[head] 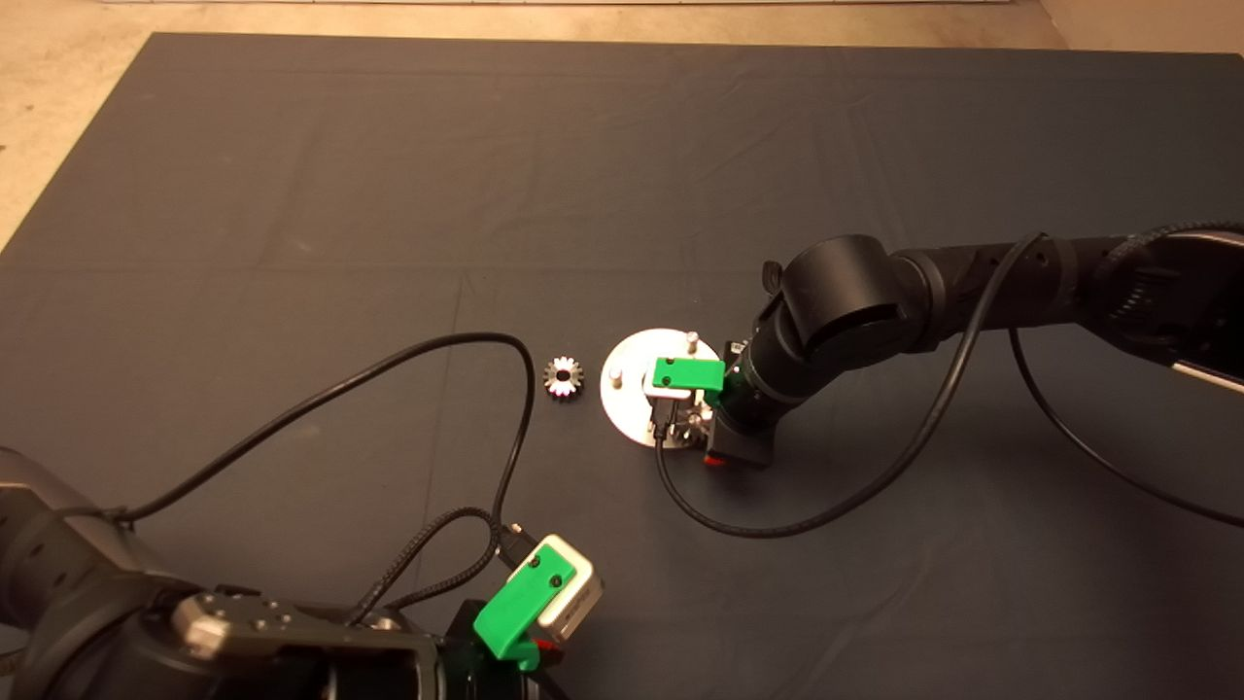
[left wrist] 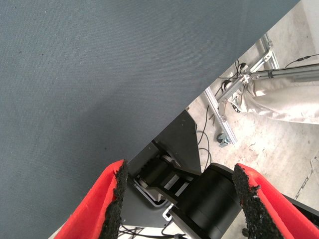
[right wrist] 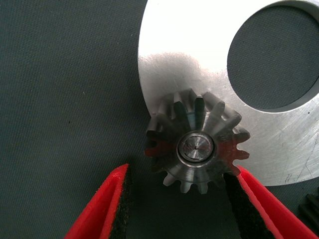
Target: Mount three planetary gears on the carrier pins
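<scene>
The silver disc (head: 627, 399) lies mid-mat with two bare carrier pins (head: 691, 339) (head: 615, 373) standing on it. My right gripper (head: 692, 423) hovers over the disc's near edge. In the right wrist view a planetary gear (right wrist: 199, 124) sits on the third pin (right wrist: 196, 148), whose tip shows in the bore, on the disc (right wrist: 189, 59). The right gripper (right wrist: 182, 172) is open around this gear, with one finger (right wrist: 107, 209) apart from it and the other close against its teeth. A second gear (head: 563, 376) lies flat on the mat left of the disc.
My left gripper (head: 530, 632) is parked open at the mat's near edge; its wrist view (left wrist: 177, 169) shows mat, the robot's base and floor. Black cables (head: 466, 340) loop over the mat near the loose gear. A dark toothed edge (right wrist: 311, 206) shows beside the disc.
</scene>
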Controlling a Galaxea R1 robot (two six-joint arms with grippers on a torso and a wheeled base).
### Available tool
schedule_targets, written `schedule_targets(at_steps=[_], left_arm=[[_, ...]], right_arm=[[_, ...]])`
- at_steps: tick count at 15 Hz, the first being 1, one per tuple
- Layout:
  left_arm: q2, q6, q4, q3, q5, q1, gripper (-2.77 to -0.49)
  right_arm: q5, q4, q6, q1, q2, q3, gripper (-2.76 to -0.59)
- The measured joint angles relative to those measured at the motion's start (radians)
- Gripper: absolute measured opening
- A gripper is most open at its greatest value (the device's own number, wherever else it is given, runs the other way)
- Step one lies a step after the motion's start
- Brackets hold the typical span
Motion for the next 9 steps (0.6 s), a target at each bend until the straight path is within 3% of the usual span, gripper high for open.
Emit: schedule_targets(at_steps=[3,5,7,9], left_arm=[[0.000,0.000,0.000,0.000,0.000,0.000,-1.80],[0.000,0.000,0.000,0.000,0.000,0.000,-1.80],[0.000,0.000,0.000,0.000,0.000,0.000,-1.80],[0.000,0.000,0.000,0.000,0.000,0.000,-1.80]], right_arm=[[0.000,0.030,0.000,0.011,0.000,0.000,-1.99],[0.000,0.071,0.001,0.050,0.000,-0.001,-1.86],[0.000,0.086,0.002,0.096,-0.005,-0.001,-1.80],[0.000,0.090,0.004,0.123,-0.012,-0.001,-1.73]])
